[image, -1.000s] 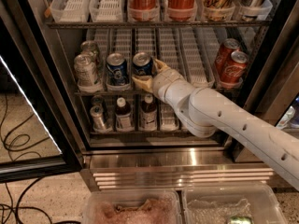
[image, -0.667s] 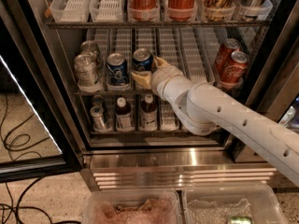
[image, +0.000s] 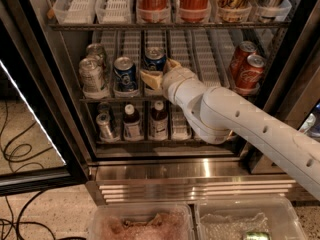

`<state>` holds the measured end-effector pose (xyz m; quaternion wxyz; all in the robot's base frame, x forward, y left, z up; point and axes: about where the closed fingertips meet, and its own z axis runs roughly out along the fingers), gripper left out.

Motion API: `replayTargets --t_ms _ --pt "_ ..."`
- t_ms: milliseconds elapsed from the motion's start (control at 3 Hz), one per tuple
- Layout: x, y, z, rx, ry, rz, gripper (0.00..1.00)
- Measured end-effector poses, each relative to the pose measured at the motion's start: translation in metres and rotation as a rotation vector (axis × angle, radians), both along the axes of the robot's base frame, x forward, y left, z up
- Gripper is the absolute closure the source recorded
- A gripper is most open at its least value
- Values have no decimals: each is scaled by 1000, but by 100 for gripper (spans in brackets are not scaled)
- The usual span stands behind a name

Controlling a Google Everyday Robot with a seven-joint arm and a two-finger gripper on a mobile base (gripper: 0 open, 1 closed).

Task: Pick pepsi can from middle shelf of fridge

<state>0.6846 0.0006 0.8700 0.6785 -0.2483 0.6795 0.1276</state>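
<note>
1 prob. pepsi can [image: 155, 57]; gripper [image: 158, 69] at it

Two red cola cans [image: 246, 68] stand at the right and silver cans [image: 93, 75] at the left, with the pincer [image: 159, 72] between them. One row down stand brown bottles [image: 132, 122]. Two clear tubs [image: 142, 223] sit lowest in view, and black cables [image: 15, 151] trail at the left.

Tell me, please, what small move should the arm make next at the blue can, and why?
Probably settle the grip and ease the pepsi can up and out of its lane. The gripper sits at the can on the middle shelf, and a second blue can stands close beside it.
</note>
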Motion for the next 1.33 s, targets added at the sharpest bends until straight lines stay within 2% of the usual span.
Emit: replayTargets --t_ms 333,667,1000,1333 --pt "-4 -4 15 20 31 49 100" --pt "-16 -25 25 -23 52 112 100" --pt "-26 -44 25 -93 69 188 100" --pt "-33 -53 29 -182 99 281 100"
